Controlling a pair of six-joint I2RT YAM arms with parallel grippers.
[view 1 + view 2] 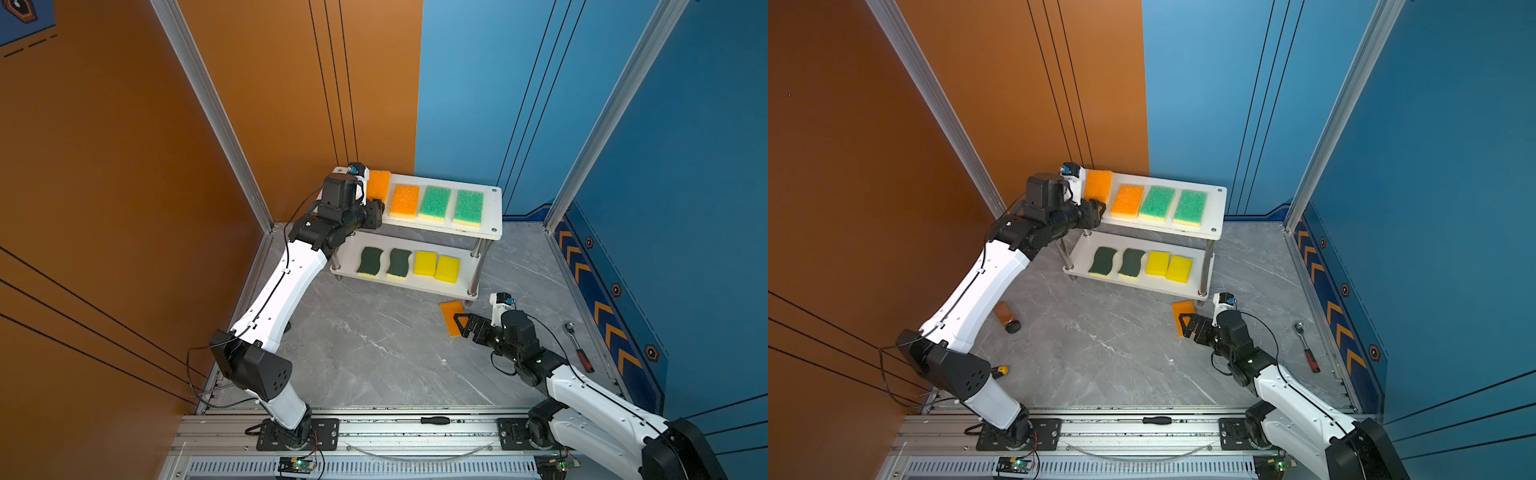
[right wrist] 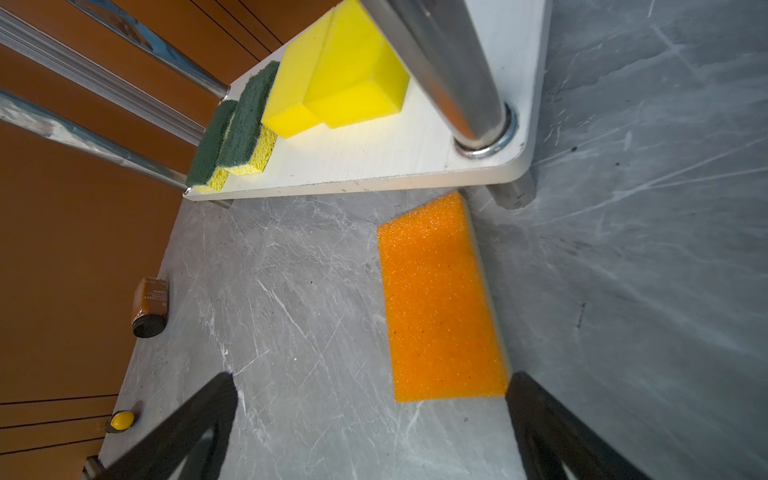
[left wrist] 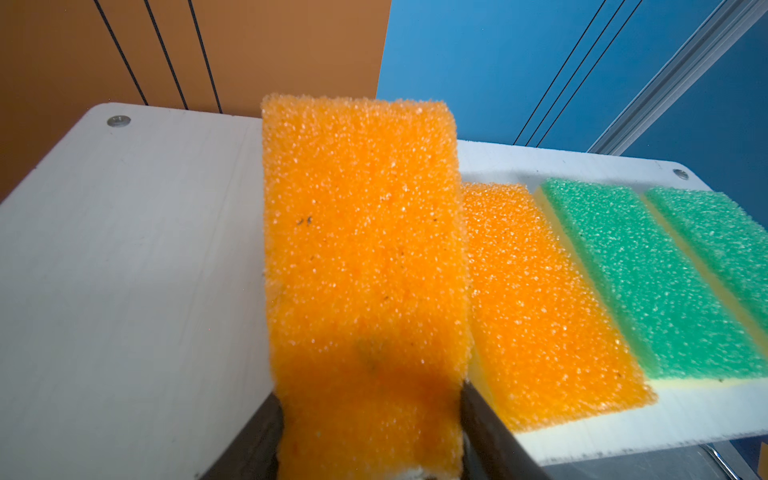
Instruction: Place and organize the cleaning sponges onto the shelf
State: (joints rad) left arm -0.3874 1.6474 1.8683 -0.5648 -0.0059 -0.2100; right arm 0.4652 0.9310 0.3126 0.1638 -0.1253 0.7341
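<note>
Left gripper [image 3: 370, 392], clamped on the centre-frame sponge [image 3: 365, 249], should lay it flat on the shelf [image 3: 124, 249] beside its twin [image 3: 540, 311] before releasing; right gripper [image 2: 370, 376] gapes.

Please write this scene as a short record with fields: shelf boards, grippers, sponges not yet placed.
top board: flat orange sponge, two light-green sponges
lower board: two dark-green sponges, two yellow sponges
left gripper: closed on held orange sponge, raised over top board's left end
right gripper: open, by loose orange sponge
not yet placed: loose orange sponge, on table
</note>
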